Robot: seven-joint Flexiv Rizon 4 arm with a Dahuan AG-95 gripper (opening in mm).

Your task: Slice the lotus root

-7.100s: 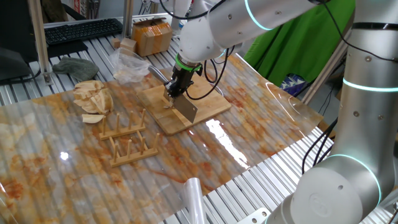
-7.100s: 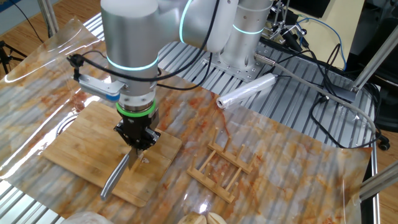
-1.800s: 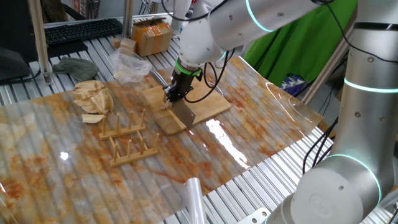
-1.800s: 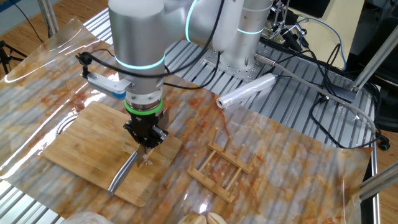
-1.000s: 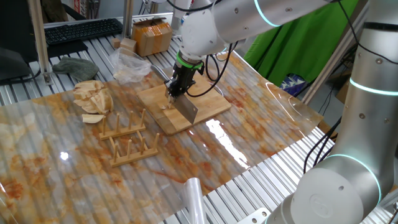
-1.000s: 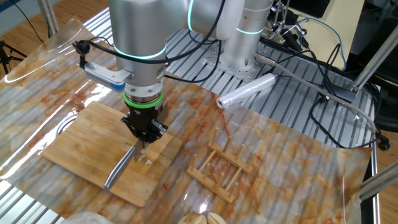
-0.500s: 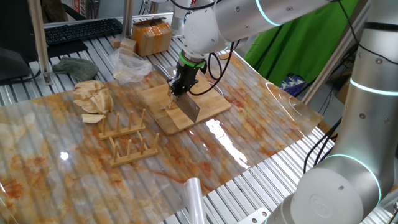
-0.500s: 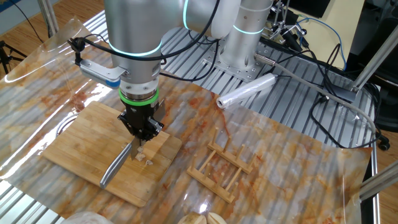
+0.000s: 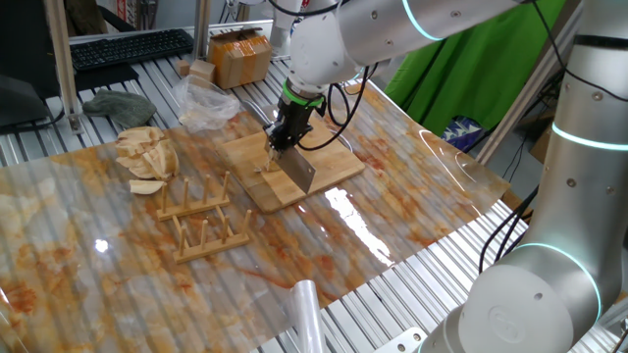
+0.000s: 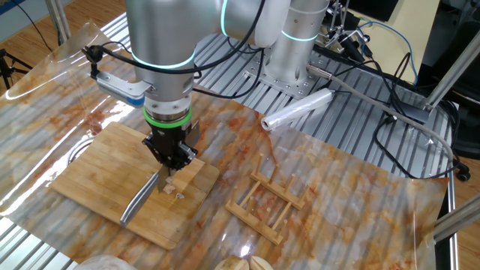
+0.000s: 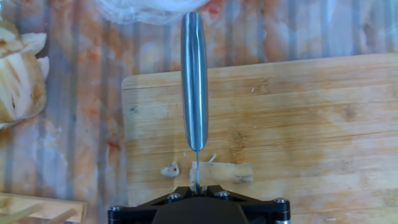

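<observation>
A steel cleaver (image 11: pixel 194 81) is held clamped in the black two-finger gripper (image 10: pixel 171 163), jaws drawn narrow, blade edge just above a rectangular bamboo cutting board (image 9: pixel 324 167). The pale beige lotus root chunk (image 11: pixel 222 172) is seen directly beneath the gripper, with one small cut piece (image 11: pixel 170 169) just beside it.

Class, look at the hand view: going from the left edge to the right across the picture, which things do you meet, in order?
Heap of pale wedges → small cut-off bit → cleaver → lotus root → bare right part of the cutting board.
</observation>
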